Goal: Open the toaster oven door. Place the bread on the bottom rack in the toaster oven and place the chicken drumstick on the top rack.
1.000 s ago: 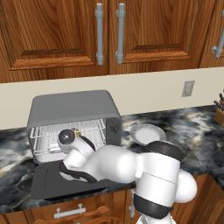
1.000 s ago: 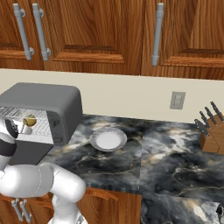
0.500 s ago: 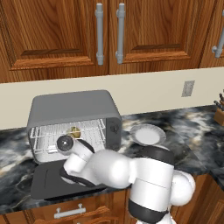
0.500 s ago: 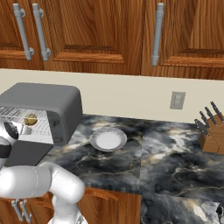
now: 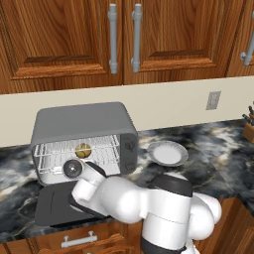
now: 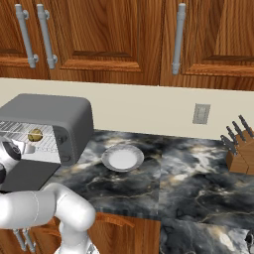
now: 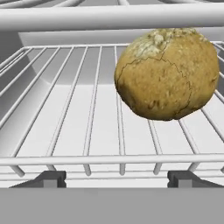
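Observation:
The toaster oven (image 5: 84, 121) (image 6: 47, 116) stands open, and its door (image 5: 52, 211) (image 6: 25, 173) lies flat on the counter in front of it. The bread (image 7: 168, 74) (image 5: 83, 149) (image 6: 34, 134), a round yellowish-brown roll, rests on the bottom rack (image 7: 87, 113). The front bar of the top rack (image 7: 109, 17) runs above it. My gripper (image 7: 118, 178) is open at the rack's front edge, just short of the bread, with nothing between its fingertips (image 7: 51, 178). The chicken drumstick is out of view.
An empty white plate (image 5: 167, 152) (image 6: 122, 158) sits on the dark marble counter right of the oven. A knife block (image 6: 240, 154) stands at the far right. Wooden wall cabinets hang above, and my arm spans the open door.
My wrist has drawn back and down from the oven opening toward the door. The bread stays where it was on the rack.

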{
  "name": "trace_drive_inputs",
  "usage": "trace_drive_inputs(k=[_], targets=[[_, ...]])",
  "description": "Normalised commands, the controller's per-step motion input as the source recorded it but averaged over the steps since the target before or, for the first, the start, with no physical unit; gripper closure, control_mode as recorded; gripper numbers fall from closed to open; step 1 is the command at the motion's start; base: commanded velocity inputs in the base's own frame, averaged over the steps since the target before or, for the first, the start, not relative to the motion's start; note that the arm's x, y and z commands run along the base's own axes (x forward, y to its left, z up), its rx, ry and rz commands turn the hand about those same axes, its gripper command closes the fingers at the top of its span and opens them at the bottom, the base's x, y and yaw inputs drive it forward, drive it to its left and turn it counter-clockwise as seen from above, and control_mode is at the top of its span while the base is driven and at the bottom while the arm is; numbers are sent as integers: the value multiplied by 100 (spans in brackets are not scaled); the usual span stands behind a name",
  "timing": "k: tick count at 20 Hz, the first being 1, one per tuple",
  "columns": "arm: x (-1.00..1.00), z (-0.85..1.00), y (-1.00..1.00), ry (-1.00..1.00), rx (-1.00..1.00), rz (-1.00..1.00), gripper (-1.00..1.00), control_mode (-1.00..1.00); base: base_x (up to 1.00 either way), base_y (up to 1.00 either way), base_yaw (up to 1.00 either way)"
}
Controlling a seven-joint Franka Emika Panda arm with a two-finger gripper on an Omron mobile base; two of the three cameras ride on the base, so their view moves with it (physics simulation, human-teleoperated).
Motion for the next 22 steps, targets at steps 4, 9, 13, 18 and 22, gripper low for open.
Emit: trace_drive_inputs(k=[4,9,13,18,22], targets=[[13,0,3,0,0,-1,-100,-100,0,0,0],[-17,9,5,3,4,-1,-100,-100,0,0,0],[-38,14,3,5,3,0,-100,-100,0,0,0],[-31,26,0,2,1,0,-100,-100,0,0,0],[-30,34,-9,0,0,-1,-100,-100,0,0,0]])
